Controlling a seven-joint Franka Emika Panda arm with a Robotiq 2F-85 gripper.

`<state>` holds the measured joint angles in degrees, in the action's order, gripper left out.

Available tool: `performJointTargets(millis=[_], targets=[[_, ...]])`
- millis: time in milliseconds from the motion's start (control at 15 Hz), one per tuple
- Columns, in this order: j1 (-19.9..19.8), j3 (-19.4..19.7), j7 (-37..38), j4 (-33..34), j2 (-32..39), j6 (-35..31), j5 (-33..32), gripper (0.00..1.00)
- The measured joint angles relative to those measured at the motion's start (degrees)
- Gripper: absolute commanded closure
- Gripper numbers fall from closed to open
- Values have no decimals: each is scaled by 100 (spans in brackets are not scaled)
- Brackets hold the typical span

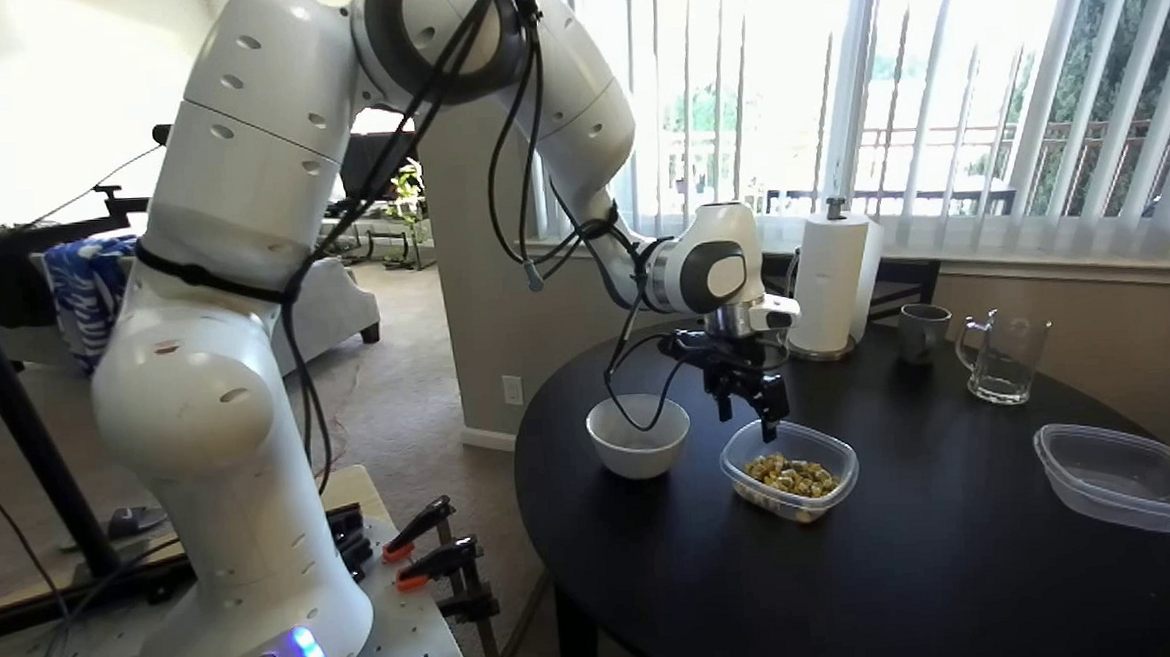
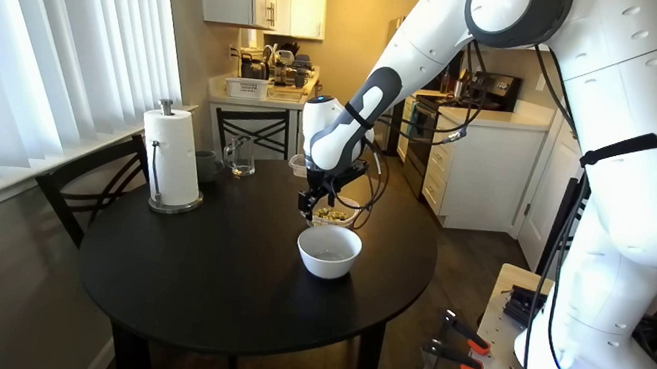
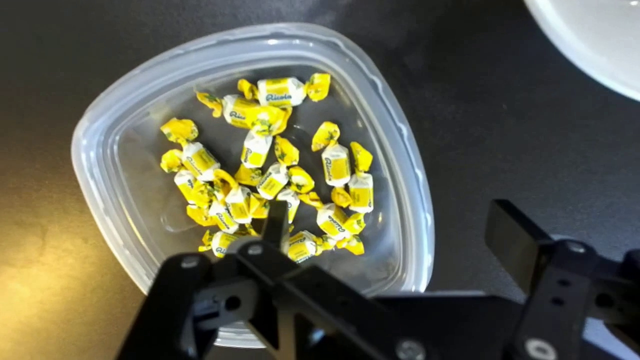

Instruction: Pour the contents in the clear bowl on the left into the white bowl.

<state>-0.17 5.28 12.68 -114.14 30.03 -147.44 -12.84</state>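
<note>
The clear bowl (image 1: pixel 823 440) stands on the dark table and holds the contents (image 1: pixel 791 475). In the wrist view the contents (image 3: pixel 272 180) are several yellow-and-white wrapped candies inside the clear bowl (image 3: pixel 407 150). The white bowl (image 1: pixel 639 448) stands beside the clear bowl, and it looks empty in an exterior view (image 2: pixel 327 262). Its edge shows at the top right of the wrist view (image 3: pixel 595 40). My gripper (image 1: pixel 747 422) is open and empty above the clear bowl. In the wrist view its fingers (image 3: pixel 389 220) lie either side of the bowl's rim, one over the candies, one outside.
A wider, shallow clear container (image 1: pixel 1124 480) stands at the table's far side. A glass mug (image 1: pixel 1009 356), a grey mug (image 1: pixel 923 333) and a paper-towel roll (image 1: pixel 831 281) stand near the window. The arm's cables (image 2: pixel 375 194) hang close to the bowls.
</note>
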Motion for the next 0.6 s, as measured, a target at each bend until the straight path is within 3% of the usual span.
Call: performJointTargets(millis=[267, 400, 600], targets=[[-43, 0, -155, 309, 227, 150, 118, 0], [-66, 1, -210, 452, 344, 226, 153, 26], [-96, -3, -274, 621, 527, 280, 177, 46]])
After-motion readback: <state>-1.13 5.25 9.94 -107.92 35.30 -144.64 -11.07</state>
